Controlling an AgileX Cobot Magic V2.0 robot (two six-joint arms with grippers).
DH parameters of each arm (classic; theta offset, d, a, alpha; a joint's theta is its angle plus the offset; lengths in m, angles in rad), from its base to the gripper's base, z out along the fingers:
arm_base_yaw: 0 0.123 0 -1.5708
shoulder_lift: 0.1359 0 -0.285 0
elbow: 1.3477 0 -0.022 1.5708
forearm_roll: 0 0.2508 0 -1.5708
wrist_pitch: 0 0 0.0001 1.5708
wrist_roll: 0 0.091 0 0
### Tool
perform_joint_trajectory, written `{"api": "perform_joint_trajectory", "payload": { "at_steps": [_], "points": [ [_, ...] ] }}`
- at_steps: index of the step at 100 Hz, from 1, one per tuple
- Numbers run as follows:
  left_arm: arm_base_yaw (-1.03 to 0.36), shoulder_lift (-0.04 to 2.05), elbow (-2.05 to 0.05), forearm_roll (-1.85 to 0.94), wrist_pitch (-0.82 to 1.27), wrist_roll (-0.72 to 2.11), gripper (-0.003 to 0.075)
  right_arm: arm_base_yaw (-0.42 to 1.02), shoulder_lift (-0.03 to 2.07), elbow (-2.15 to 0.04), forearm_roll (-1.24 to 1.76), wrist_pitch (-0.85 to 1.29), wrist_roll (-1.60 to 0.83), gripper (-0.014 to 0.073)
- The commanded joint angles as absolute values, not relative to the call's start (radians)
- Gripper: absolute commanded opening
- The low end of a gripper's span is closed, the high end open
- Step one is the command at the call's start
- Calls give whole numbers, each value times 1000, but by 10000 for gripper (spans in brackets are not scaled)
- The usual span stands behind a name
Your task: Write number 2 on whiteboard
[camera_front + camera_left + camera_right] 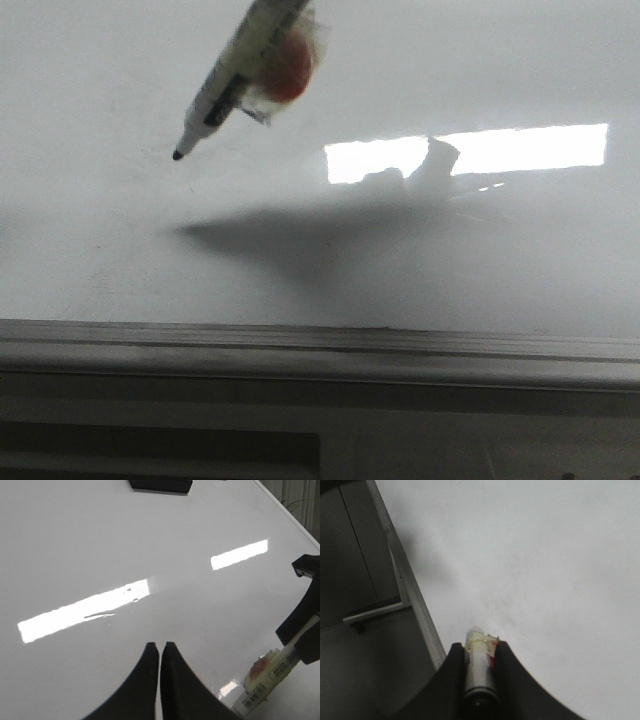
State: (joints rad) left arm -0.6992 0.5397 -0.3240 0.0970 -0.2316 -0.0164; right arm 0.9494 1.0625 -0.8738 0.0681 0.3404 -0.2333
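The whiteboard (120, 250) is a glossy pale grey-white board with a bright rectangular glare and a grey ledge (320, 345) along its lower edge. No number 2 shows on it; the surface bears only faint smudges. A white marker (235, 70) with a black tip and an orange-red taped lump slants down from the top of the front view, its tip just above or at the board. My right gripper (480, 647) is shut on the marker (477, 665). My left gripper (159, 646) is shut and empty over the board (100, 540); the marker (267, 680) shows beside it.
A black block (160, 485) lies at the board's far edge. The right arm's black finger (307, 620) shows in the left wrist view. A grey floor with a metal frame leg lies beyond the board's ledge (415, 600). The arm's shadow (300, 240) falls across the board.
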Motion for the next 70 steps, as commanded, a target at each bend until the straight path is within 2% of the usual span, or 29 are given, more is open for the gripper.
{"api": "perform_joint_trajectory", "payload": {
  "at_steps": [1, 34, 70],
  "points": [
    [-696, 542, -352, 86, -320, -24, -19, 944, 1021, -912, 78, 265, -241, -71],
    [-696, 542, -352, 86, -320, -24, -20, 940, 1024, -912, 61, 185, -241, -70],
    [-696, 542, -352, 86, -320, -24, -20, 813, 1034, -912, 61, 178, -198, -70]
  ]
}}
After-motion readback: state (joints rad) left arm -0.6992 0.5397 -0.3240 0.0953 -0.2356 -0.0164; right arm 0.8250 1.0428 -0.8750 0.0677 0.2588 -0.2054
